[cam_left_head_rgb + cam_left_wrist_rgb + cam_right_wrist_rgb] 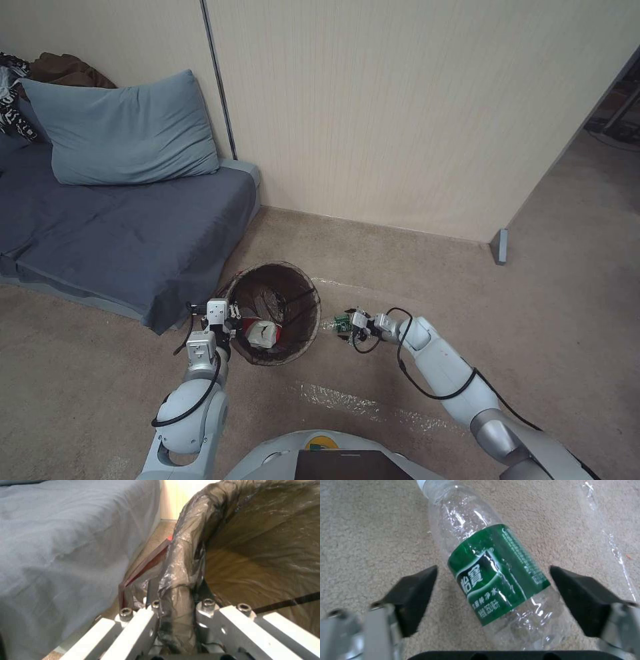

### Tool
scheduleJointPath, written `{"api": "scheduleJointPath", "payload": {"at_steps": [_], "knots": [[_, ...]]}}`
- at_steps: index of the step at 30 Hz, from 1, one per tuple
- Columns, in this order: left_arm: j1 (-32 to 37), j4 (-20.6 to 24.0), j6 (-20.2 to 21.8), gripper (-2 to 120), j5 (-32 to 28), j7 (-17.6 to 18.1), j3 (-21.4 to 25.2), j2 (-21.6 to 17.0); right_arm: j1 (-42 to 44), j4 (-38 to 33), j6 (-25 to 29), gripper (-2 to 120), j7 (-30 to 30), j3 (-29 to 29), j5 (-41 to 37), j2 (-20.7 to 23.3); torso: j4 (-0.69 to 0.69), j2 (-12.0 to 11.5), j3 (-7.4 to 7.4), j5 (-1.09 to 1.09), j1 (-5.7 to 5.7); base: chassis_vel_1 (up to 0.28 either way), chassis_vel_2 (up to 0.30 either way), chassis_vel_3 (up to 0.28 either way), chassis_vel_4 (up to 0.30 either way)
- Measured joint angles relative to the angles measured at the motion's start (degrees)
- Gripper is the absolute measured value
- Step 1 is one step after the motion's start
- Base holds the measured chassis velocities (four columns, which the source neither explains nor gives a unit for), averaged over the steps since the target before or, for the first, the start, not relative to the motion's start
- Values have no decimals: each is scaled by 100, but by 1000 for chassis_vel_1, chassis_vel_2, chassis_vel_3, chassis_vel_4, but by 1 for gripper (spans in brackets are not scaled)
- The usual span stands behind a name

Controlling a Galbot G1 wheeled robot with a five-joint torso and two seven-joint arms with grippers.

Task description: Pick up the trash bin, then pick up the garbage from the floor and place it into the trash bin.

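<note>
Right wrist view: clear bottle (493, 572), green label "怡寶", between wide right fingers (410, 597); left fingers (150, 620) clamping trash bin (180, 585) rim.

Bottle (493, 575) cap cut off; bin (275, 313) contents too small.
</note>
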State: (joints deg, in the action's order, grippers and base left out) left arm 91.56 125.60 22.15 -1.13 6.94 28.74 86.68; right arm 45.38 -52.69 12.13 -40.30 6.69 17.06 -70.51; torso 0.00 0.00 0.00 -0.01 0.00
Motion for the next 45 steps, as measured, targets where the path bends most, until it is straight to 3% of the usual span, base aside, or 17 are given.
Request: {"api": "scheduleJointPath", "payload": {"at_steps": [2, 4, 16, 24, 32, 37, 44, 45], "knots": [[1, 0, 0, 3, 0, 1, 0, -6, -2, 23, 22, 73, -2, 2, -25, -13, 0, 0, 0, 1, 0, 0, 0, 0, 0], [1, -9, 1, 3, 8, 5, -24, -5, 8, 11, 38, 53, -3, -21, -77, -11, 0, 0, 0, 0, 0, 0, 0, 0, 0], [-10, -22, 7, 3, 13, 6, -35, -4, 75, 5, 107, 19, 20, -27, -165, 3, 0, 0, 0, 0, 0, 0, 0, 0, 0], [-14, -27, 10, 3, 13, 6, -35, -5, 129, -45, 139, 18, 49, -9, -241, 36, 1, 0, 0, 1, 0, 0, 0, 0, 0], [-51, -131, 9, 3, 5, 6, -32, -3, 571, -631, 198, 18, 408, 271, -929, 134, 0, 0, 0, 1, 0, 0, 0, 0, 0], [-85, -191, 7, 3, -17, 6, -33, -14, 972, -1297, 229, 18, 779, 598, -1448, 172, 0, 0, 0, 1, 0, 0, 0, 0, 0], [-115, -237, 6, 3, -53, 6, -59, -52, 2026, -3214, 282, 18, 1231, 1437, -2475, 257, 0, 0, 0, 1, 0, 0, 0, 0, 0], [-115, -237, 6, 3, -53, 6, -59, -52, 2026, -3214, 282, 18, 1231, 1437, -2475, 257, 0, 0, 0, 1, 0, 0, 0, 0, 0]]}}
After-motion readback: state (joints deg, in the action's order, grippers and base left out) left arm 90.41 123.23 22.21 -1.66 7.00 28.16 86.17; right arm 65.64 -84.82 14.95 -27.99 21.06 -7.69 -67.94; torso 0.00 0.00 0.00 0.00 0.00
